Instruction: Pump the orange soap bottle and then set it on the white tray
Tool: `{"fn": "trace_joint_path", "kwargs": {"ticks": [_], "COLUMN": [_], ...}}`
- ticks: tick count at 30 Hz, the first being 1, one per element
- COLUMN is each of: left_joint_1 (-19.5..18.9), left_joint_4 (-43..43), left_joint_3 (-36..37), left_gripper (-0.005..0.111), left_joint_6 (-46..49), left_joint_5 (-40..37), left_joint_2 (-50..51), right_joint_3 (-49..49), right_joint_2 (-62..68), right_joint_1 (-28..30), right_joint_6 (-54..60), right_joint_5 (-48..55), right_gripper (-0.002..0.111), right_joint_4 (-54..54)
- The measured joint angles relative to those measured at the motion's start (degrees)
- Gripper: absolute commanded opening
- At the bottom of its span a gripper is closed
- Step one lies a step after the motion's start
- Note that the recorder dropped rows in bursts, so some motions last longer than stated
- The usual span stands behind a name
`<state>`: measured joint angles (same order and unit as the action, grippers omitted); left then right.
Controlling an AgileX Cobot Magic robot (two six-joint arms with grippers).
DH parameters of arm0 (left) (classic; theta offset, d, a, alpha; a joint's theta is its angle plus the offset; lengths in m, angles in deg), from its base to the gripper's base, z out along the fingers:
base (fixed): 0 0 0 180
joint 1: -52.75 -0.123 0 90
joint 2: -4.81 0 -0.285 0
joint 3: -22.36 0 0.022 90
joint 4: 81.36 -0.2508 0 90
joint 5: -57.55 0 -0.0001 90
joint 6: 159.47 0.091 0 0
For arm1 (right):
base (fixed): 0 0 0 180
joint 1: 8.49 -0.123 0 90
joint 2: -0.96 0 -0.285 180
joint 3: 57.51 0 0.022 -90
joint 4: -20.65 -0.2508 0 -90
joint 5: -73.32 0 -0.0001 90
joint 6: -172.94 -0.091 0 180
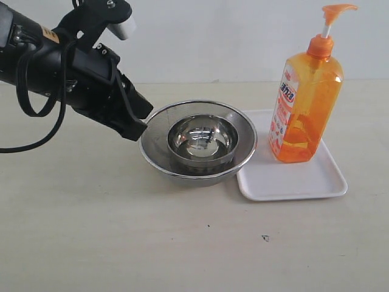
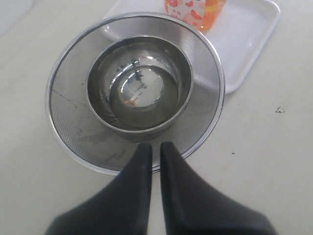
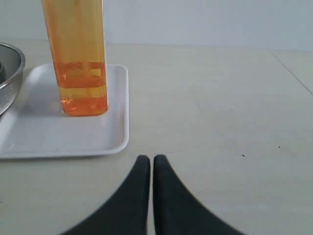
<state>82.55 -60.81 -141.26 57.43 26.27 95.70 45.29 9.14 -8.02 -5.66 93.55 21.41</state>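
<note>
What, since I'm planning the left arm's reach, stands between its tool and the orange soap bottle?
The mesh steel bowl, with a smaller steel bowl inside it, sits on the table right between the left tool and the orange soap bottle, which stands on the white tray beyond.

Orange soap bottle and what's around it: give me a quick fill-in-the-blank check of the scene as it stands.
1. On the white tray, the orange soap bottle stands ___.
2. The small steel bowl sits ___ the larger mesh bowl.
3. The left gripper, near the mesh bowl's rim, is ___.
Missing words: upright; inside; shut.
</note>
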Motion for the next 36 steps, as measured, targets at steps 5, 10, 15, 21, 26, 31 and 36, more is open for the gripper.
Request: {"fn": "trace_joint_path", "kwargs": {"ticks": [5, 10, 15, 21, 26, 31, 36], "left_joint_1": [0.0, 0.0, 0.0, 0.0, 0.0, -0.1, -4.7], "left_joint_4": [0.0, 0.0, -0.5, -1.0, -1.1, -1.1, 0.3], "left_joint_3": [0.0, 0.0, 0.0, 0.0, 0.0, 0.0, 2.9], "left_gripper": [0.005, 0.005, 0.005, 0.005, 0.005, 0.005, 0.005], "left_joint_6": [0.0, 0.0, 0.5, 1.0, 1.2, 1.2, 1.2], "left_joint_5": [0.0, 0.0, 1.2, 5.0, 5.2, 5.6, 6.1], "left_joint_2": [0.0, 0.0, 0.0, -1.1, -7.2, -17.7, -30.3], "right_joint_3": [0.0, 0.0, 0.0, 0.0, 0.0, 0.0, 0.0], "right_joint_2": [0.0, 0.0, 0.0, 0.0, 0.0, 0.0, 0.0], "right_joint_1": [0.0, 0.0, 0.0, 0.0, 0.0, 0.0, 0.0], "right_joint_6": [0.0, 0.0, 0.0, 0.0, 0.0, 0.0, 0.0], "right_joint_5": [0.0, 0.0, 0.0, 0.0, 0.0, 0.0, 0.0], "right_gripper": [0.0, 0.0, 0.0, 0.0, 0.0, 0.0, 0.0], "right_joint_4": [0.0, 0.0, 0.0, 0.0, 0.0, 0.0, 0.0]}}
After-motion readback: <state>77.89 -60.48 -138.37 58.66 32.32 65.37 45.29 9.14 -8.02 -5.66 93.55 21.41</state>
